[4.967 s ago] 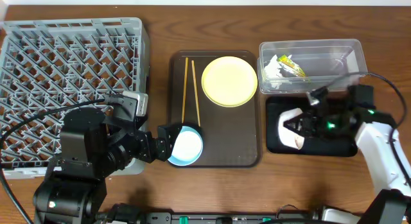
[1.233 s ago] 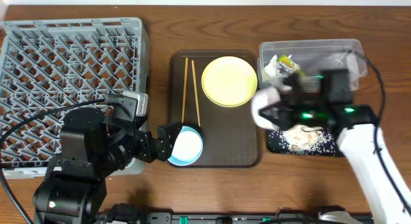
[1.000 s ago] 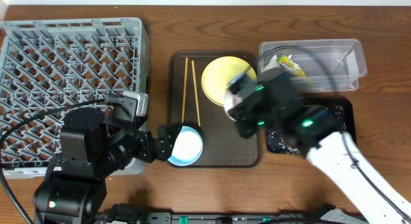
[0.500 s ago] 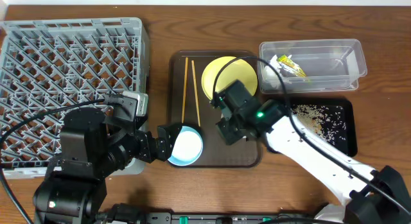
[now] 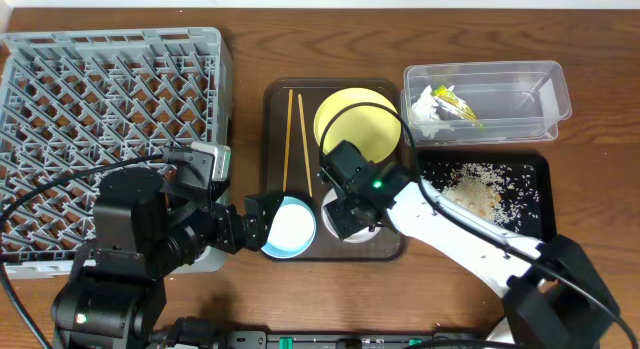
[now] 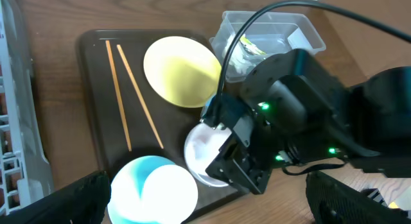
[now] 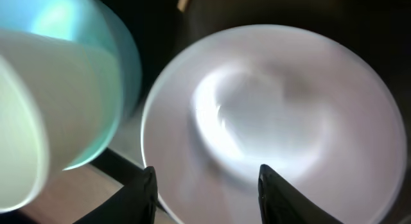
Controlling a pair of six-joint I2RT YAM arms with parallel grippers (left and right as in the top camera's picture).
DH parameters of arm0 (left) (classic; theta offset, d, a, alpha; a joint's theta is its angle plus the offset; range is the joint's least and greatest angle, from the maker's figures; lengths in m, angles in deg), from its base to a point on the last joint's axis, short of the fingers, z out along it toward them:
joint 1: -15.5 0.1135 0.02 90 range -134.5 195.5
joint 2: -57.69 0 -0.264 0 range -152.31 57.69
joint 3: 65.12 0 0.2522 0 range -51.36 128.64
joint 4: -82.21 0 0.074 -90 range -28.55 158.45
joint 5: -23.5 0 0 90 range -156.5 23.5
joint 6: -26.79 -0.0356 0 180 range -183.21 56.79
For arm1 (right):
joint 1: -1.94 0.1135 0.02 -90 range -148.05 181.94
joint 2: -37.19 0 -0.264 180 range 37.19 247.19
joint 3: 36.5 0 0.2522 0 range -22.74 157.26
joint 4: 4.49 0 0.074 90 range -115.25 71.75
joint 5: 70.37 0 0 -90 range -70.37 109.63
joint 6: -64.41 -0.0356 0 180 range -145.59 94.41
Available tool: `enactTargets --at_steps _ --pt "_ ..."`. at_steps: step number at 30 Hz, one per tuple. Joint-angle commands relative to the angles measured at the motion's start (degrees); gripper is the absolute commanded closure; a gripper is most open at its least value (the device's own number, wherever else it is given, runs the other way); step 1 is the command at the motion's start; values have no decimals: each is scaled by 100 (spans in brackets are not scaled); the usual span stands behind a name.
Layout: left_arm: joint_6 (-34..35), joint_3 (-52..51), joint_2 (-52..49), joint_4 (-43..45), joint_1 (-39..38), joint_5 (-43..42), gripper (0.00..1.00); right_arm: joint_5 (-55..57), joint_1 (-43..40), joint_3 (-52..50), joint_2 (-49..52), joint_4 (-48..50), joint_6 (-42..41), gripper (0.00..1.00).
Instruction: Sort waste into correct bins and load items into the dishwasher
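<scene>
Left wrist view gives you the white bowl (image 6: 200,152) upright on the brown tray (image 6: 176,124), just beside the blue bowl (image 6: 154,189) and near the yellow plate (image 6: 182,70). Your right tool (image 7: 205,189) hangs directly over it, fingers (image 7: 149,185) spread and released, with nothing pinched. Chopsticks (image 5: 296,139) lie on the tray beside the plate. Your left tool (image 5: 257,221) is spread wide at the blue bowl's edge. Crumbs (image 5: 478,192) cover the black tray (image 5: 535,229).
</scene>
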Motion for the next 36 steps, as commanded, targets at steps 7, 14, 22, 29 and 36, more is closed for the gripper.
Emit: enactTargets --at_steps 7,14,22,29,36 --pt "31 105 4 2 28 26 2 -11 -734 398 -1427 -210 -96 51" --pt "142 105 -7 -98 28 -380 2 -1054 -1502 396 -2081 -573 247 60" --pt "551 184 -17 -789 31 940 2 -1587 -800 378 -1692 -509 138 59" --pt "1510 745 136 -1537 31 3394 3 -909 -57 378 -682 90 -459 56" --pt "1488 743 160 -1816 28 3654 2 -754 385 378 264 754 -551 57"
